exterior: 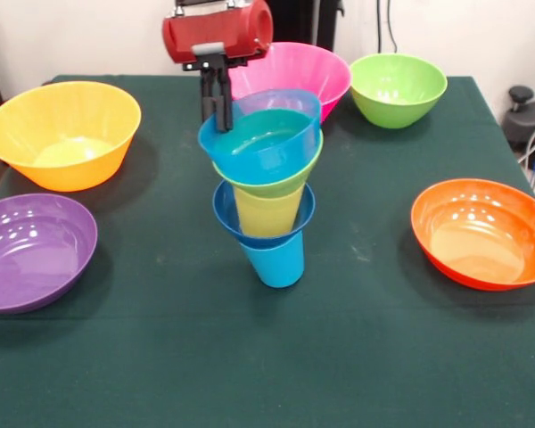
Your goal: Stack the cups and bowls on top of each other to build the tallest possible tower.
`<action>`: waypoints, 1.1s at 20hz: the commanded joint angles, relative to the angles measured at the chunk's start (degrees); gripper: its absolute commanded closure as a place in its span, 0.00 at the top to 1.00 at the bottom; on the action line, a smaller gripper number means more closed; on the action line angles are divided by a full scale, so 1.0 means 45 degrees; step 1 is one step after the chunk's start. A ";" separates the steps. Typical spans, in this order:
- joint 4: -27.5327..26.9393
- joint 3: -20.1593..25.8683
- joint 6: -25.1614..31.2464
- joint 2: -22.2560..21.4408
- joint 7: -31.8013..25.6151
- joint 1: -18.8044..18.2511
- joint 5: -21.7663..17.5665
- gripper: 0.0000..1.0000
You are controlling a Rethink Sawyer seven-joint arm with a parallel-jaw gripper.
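The tower stands mid-table: a light blue cup (pixel 276 260) at the bottom, a dark blue bowl (pixel 225 212) on it, a yellow cup (pixel 267 212), a small lime green bowl (pixel 296 180), and a light blue bowl (pixel 266 141) on top, tilted. My gripper (pixel 216 111) hangs from the red arm above. Its black fingers (pixel 209 98) are close together, pinching the top bowl's rim on the picture's left.
Larger bowls ring the tower: yellow-orange (pixel 62 134) at far left, purple (pixel 31 250) at near left, pink (pixel 316 76) right behind the tower, green (pixel 399 89) at far right, orange (pixel 481 234) at right. The table's edge runs close to the orange bowl.
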 commanded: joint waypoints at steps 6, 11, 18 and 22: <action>-0.0173 0.0523 0.0731 0.0440 -0.0098 -0.0171 -0.1220 0.00; -0.0377 -0.0043 0.0353 0.0666 0.0274 0.0617 -0.0885 0.00; -0.0463 -0.0665 0.0092 0.0694 0.0724 0.1480 -0.0402 0.00; -0.0649 -0.0955 -0.0027 0.0833 0.0920 0.1917 -0.0163 0.00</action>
